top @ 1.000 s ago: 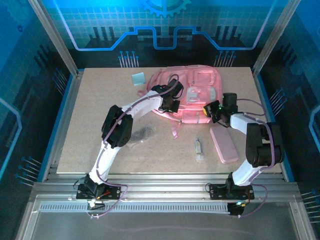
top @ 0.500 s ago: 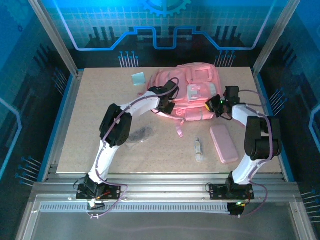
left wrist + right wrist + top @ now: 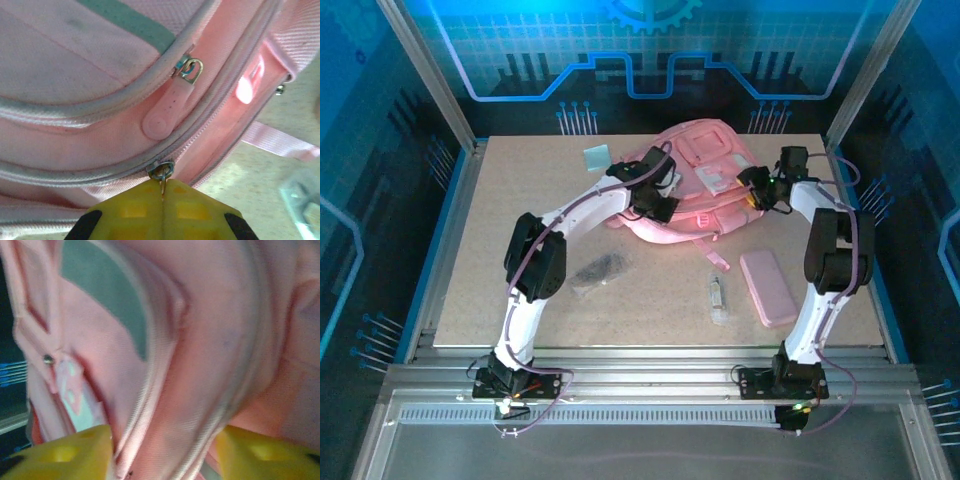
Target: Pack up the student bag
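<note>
The student bag (image 3: 705, 165), a large soft pink backpack, lies at the far middle of the table. My left gripper (image 3: 660, 207) is at its near left side. In the left wrist view the left gripper (image 3: 162, 189) is shut on a small metal zipper pull (image 3: 163, 172) of a long zip. A pink rubber pull tab (image 3: 165, 112) hangs from another zip above it. My right gripper (image 3: 755, 188) is at the bag's right side. There the right gripper (image 3: 162, 455) stands open, with a bulge of pink bag fabric (image 3: 200, 365) between its yellow fingers (image 3: 65, 455).
A flat pink pencil case (image 3: 767, 287) lies near right, with a small clear item (image 3: 718, 298) to its left. A dark object (image 3: 600, 268) lies beside the left arm. A pale green square (image 3: 597, 158) sits far left of the bag. A pink strap (image 3: 715, 258) trails toward me.
The bag has been dragged and turned toward the far edge, the right arm reaching further out. The right gripper's jaws have gone from shut to apart. The left stays shut.
</note>
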`<move>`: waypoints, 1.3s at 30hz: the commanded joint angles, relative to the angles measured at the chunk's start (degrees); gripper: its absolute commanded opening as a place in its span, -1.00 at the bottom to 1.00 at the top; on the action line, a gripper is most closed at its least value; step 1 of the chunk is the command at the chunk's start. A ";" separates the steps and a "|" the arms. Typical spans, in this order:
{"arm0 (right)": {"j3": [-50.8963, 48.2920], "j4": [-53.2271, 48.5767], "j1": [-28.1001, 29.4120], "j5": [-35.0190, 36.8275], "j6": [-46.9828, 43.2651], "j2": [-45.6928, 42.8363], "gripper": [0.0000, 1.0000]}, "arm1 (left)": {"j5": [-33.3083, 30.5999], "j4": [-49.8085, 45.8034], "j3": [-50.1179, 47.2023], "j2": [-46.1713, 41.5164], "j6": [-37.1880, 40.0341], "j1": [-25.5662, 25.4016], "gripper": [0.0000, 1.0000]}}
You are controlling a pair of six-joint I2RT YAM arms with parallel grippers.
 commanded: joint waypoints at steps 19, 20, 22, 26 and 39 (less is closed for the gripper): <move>-25.46 23.57 14.16 -2.62 24.16 -16.89 0.30 | 8.66 -1.93 8.51 0.25 -4.32 -4.46 -1.00; -25.14 24.52 14.63 -2.07 24.74 -15.77 0.25 | 8.87 -1.65 7.87 -0.19 -4.46 -4.70 -1.00; -23.92 25.89 15.69 -1.75 25.68 -13.02 0.05 | 9.41 -0.88 6.26 -1.18 -5.02 -5.04 -1.00; -23.49 26.23 17.15 -0.92 25.61 -11.08 -0.56 | 9.72 1.37 2.60 -3.35 -5.49 -5.04 -1.00; -22.24 6.89 9.51 -5.17 5.32 -19.09 -1.00 | -5.16 -2.63 -4.34 -5.24 5.31 2.99 -1.00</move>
